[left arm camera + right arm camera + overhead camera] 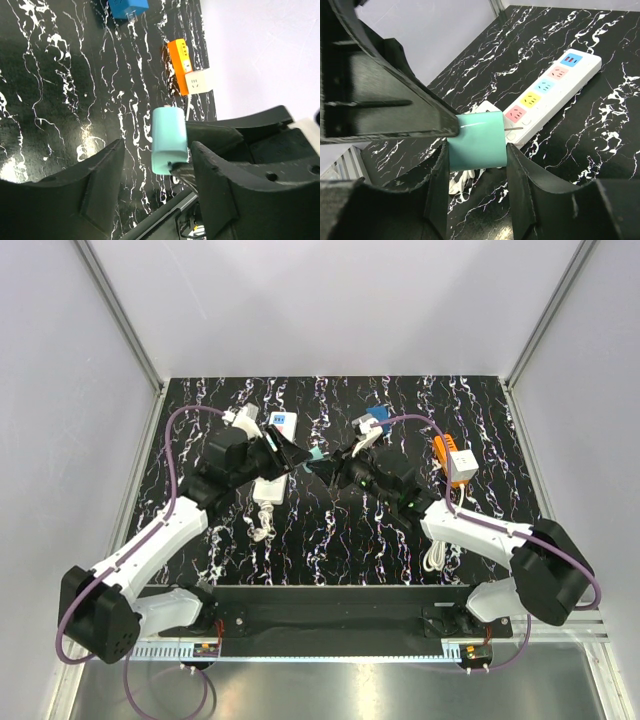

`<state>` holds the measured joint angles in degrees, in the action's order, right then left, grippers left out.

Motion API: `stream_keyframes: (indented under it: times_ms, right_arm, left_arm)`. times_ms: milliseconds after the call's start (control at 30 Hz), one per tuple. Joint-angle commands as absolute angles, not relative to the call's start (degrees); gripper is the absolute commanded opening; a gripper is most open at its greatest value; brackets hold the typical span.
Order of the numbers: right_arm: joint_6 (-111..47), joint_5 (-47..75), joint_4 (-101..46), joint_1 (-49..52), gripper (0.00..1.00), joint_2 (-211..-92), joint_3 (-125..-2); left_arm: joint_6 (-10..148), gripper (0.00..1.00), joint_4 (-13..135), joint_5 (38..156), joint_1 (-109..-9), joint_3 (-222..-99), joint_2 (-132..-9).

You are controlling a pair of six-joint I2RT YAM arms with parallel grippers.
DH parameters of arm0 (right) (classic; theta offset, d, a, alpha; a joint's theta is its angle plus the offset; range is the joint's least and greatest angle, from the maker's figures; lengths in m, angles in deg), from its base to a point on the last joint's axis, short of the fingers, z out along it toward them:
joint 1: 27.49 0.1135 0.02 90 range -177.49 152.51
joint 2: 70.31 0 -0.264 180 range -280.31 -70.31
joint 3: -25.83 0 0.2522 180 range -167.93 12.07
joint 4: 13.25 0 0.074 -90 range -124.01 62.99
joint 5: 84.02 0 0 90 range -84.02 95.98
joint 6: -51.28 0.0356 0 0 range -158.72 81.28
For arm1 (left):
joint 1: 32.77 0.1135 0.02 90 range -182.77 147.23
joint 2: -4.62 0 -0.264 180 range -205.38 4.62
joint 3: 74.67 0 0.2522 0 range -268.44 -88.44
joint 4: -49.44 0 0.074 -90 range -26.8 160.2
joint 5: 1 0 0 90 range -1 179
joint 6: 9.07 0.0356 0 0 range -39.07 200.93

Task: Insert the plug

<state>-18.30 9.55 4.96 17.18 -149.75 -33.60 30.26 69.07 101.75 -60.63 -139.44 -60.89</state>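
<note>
I find the right gripper (477, 156) clamped on the teal rectangular plastic plug (477, 140), prongs (514, 128) pointing sideways, apparently for a handover to the left gripper. The left gripper (157, 150) is closing around it.

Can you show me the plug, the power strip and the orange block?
plug (477, 145): right wrist view, middle of its teal body.
power strip (544, 86): right wrist view, on its middle socket.
orange block (175, 61): left wrist view, on its orange side.
</note>
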Motion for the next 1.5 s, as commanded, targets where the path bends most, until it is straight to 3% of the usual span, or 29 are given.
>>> stream_keyframes:
  times_ms: [0, 167, 300, 333, 367, 567, 600, 733, 967, 1033, 1133, 1233, 1467]
  right_arm:
    - [-17.89, 7.21, 9.99, 18.39, 0.0, -147.22, -33.63]
    - [-17.8, 6.33, 10.7, 19.18, 0.0, -147.65, -33.54]
    - [-17.72, 4.4, 10.61, 19.89, 0.0, -148.0, -33.55]
    - [-17.63, 3.35, 10.7, 20.06, 0.0, -148.09, -33.55]
    - [-17.02, 2.91, 10.61, 20.06, 0.05, -148.18, -33.46]
    - [-16.22, 3.87, 9.12, 20.06, 0.42, -146.43, -33.37]
    - [-16.31, 4.39, 8.85, 20.06, 0.57, -144.94, -33.02]
    - [-17.19, 9.39, 4.81, 19.98, 0.71, -139.49, -30.74]
    - [-17.55, 23.89, -6.69, 20.06, 0.77, -128.77, -29.76]
    - [-16.14, 28.88, -9.07, 20.06, 0.76, -127.01, -30.64]
    - [-12.02, 33.38, -8.91, 20.06, 0.66, -125.42, -30.91]
    - [-8.85, 35.15, -8.99, 20.06, 0.64, -124.19, -31.26]
    - [-9.71, 34.63, -12.59, 20.06, 0.7, -121.99, -33.81]
  left_arm:
    - [29.78, 0.55, 65.75, 99.2, -61.68, -141.7, -61.99]
    - [29.69, 0.46, 65.58, 97.97, -62.92, -141.96, -63.05]
    - [30.04, 0.18, 65.05, 99.36, -63.53, -142.22, -63.84]
    - [30.22, 0.04, 64.88, 99.98, -63.62, -142.22, -64.19]
    - [30.31, 0.0, 64.61, 100.86, -63.79, -142.22, -64.37]
    - [34.69, 0.0, 66.35, 107.54, -63.8, -143.1, -64.37]
    - [37.57, 0.0, 67.85, 107.98, -63.8, -143.8, -64.2]
    - [46.02, 0.0, 77.25, 109.38, -63.1, -149.59, -63.67]
    - [56.49, 0.0, 82.28, 127.47, -59.76, -151.89, -59.54]
    - [58.86, 0.0, 82.36, 133.02, -59.4, -151.98, -58.48]
    - [60.8, 0.0, 82.1, 139.52, -59.31, -152.33, -57.43]
    - [60.8, 0.0, 80.17, 146.38, -59.31, -152.33, -56.55]
    - [61.86, 0.0, 78.94, 155.0, -59.4, -152.42, -55.67]
